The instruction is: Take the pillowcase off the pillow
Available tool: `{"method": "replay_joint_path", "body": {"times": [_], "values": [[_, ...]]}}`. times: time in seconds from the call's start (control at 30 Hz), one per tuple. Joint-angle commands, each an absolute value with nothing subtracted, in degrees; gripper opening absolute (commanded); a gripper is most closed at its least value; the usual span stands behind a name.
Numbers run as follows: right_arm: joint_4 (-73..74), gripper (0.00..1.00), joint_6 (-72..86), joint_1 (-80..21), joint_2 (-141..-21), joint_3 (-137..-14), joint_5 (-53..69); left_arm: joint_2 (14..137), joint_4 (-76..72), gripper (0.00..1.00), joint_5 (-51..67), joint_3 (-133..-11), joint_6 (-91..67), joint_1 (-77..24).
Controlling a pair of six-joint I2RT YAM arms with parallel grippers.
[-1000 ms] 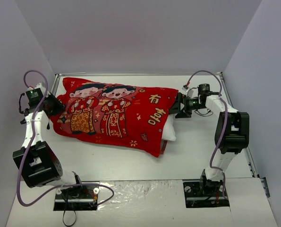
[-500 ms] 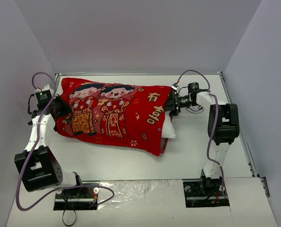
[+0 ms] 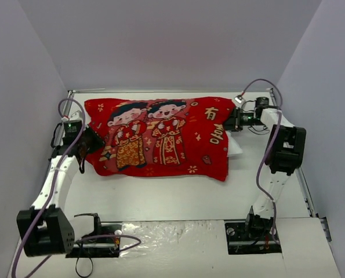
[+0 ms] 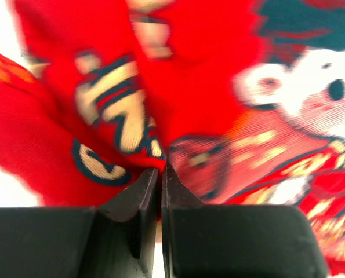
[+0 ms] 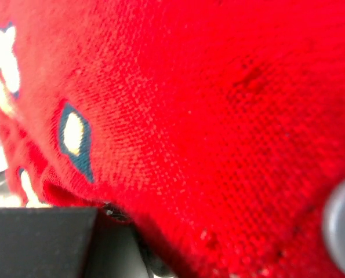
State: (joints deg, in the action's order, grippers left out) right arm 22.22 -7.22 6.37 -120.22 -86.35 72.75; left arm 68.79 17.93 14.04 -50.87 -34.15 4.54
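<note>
The left gripper (image 4: 160,169), fingers pinched together, holds the left end of the large red printed fabric pillowcase (image 3: 160,136) on the white table (image 3: 160,200). The plain white stuffed pillow (image 3: 235,149) peeks from its right end. Farther back, the right gripper (image 3: 232,120) meets that end; its fingers are nearly closed.

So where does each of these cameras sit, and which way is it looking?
Top external: fixed above and behind the arms, looking down at the table; left arm and right arm reach opposite ends of the red pillowcase, white pillow peeking out right.
Left wrist: on the left arm, looking along the black left fingers, closed at the pillowcase's print.
Right wrist: on the right arm, pressed close against red cloth; a dark part of the right fingers shows bottom left.
Shared: all see the pillowcase.
</note>
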Motion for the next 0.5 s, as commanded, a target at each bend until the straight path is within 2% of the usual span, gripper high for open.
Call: {"method": "replay_joint_path", "body": {"times": [0.0, 0.1, 0.13, 0.2, 0.23, 0.3, 0.43, 0.47], "values": [[28.80, 0.00, -20.09, 15.02, -113.82, -85.87, 60.93, 60.50, 26.97, 0.02, 13.81, -50.28, -35.33, 5.00], [36.64, 0.00, -32.50, 17.93, -113.38, -83.68, 54.33, 56.52, 27.16, 0.02, 12.04, -49.83, -37.17, 7.38], [37.26, 0.00, -36.00, 18.28, -112.33, -82.28, 51.97, 56.25, 26.29, 0.11, 12.39, -50.18, -38.31, 7.56], [38.06, 0.00, -39.36, 18.28, -110.32, -77.89, 49.32, 57.65, 22.69, 0.35, 14.58, -51.41, -39.98, 7.56], [37.97, 0.00, -40.77, 18.19, -109.69, -76.57, 47.39, 58.70, 21.28, 0.57, 15.63, -53.50, -40.25, 7.56], [37.88, 0.00, -44.11, 18.19, -108.99, -74.63, 45.89, 64.49, 18.38, 0.69, 18.00, -57.11, -40.25, 7.47], [37.62, 0.00, -48.51, 18.28, -108.11, -71.99, 43.51, 78.64, 17.14, 0.78, 22.76, -70.02, -38.77, 6.07], [37.70, 0.00, -49.21, 18.19, -107.93, -71.90, 42.81, 84.23, 17.40, 0.84, 23.37, -75.70, -38.06, 5.63]]}}
